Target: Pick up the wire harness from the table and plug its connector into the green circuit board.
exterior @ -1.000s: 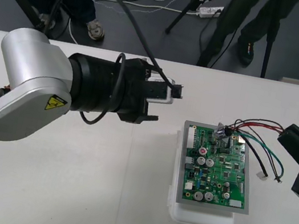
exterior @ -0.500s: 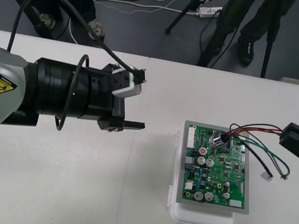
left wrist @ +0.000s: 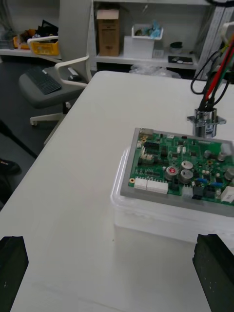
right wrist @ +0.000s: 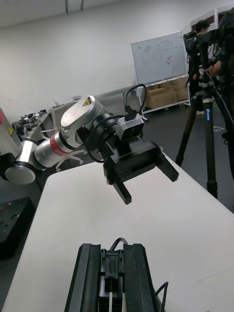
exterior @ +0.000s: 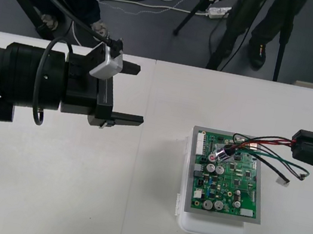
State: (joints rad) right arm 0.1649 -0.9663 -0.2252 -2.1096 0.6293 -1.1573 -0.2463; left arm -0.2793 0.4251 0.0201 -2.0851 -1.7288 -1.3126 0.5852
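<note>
Two changes since a second ago. The left end effector [exterior: 130,93] has pulled back from the board to the left half of the surface [exterior: 128,209], fingers wide apart, empty. The right end effector [exterior: 295,144] has turned at the right edge and stays clamped on the wire harness [exterior: 265,138]. Right wrist view: fingers close together, a black piece and a wire between them; plug or not, cannot tell. The metal socket [exterior: 218,155] has moved further over the green circuit board [exterior: 230,181] and now hangs above its far-left part. Red, black and green wires run from it to the right end effector, the green one looping off the board's right side. Board sits on a white base [exterior: 210,226]. Reads as handover finished: right arm alone carries the harness. Plug not seen seated in the board, so insertion is likely still ahead.
</note>
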